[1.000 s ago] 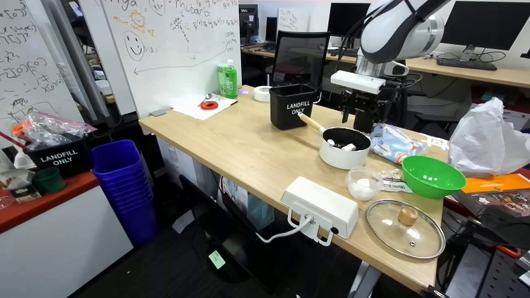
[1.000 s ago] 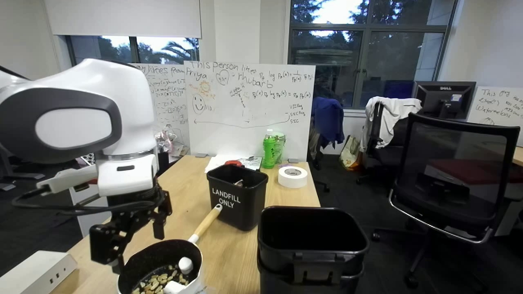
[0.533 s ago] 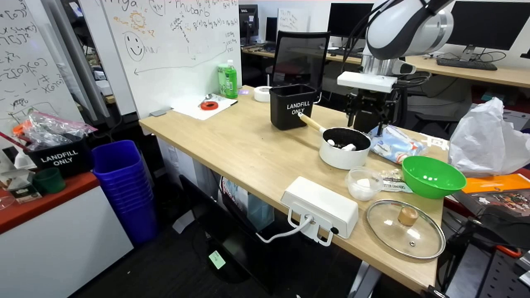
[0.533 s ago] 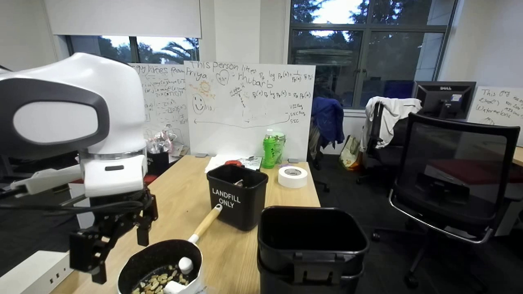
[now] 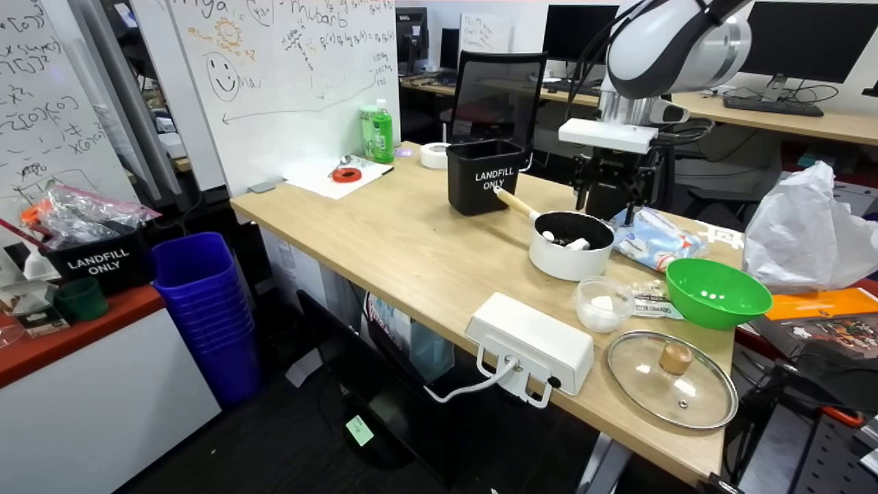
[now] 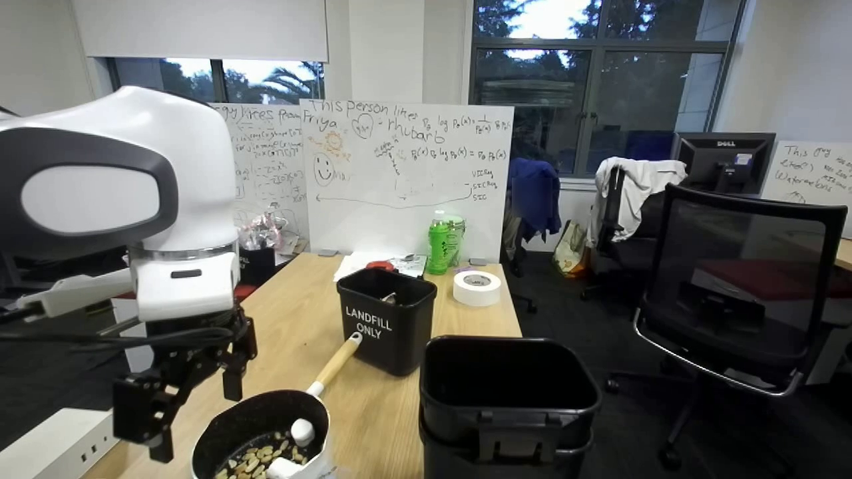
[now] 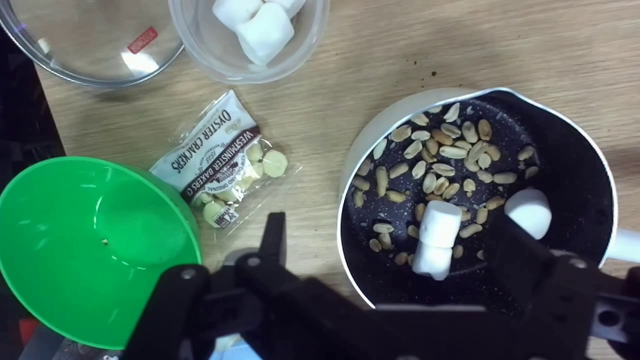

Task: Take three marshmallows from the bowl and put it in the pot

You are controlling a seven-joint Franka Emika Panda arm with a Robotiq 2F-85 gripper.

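Note:
The white-sided pot (image 5: 569,264) stands on the table; it also shows in an exterior view (image 6: 321,462) and in the wrist view (image 7: 575,170). Inside lie peanuts and three marshmallows: two touching end to end (image 7: 440,225) and one apart (image 7: 530,212), partly behind a finger. A clear plastic bowl (image 5: 591,321) holds several more marshmallows (image 7: 265,35). My gripper (image 7: 390,222) is open with nothing between its fingers. It hangs above the pot's side; in the wrist view one finger overlaps the pot and one the table. The gripper shows in both exterior views (image 5: 606,213) (image 6: 197,422).
A green bowl (image 5: 719,295), an oyster cracker packet (image 7: 215,155), a glass lid (image 5: 672,384) and a blue bag (image 5: 655,240) lie near the pot. A black bin (image 5: 483,178) stands by the pot's handle (image 6: 339,362). A white box (image 5: 531,339) sits at the table edge.
In the first half second my gripper shifts a little, still above the pot's side, leftward in an exterior view, staying open. Since then nothing has visibly moved. The marshmallows in the pot stay put.

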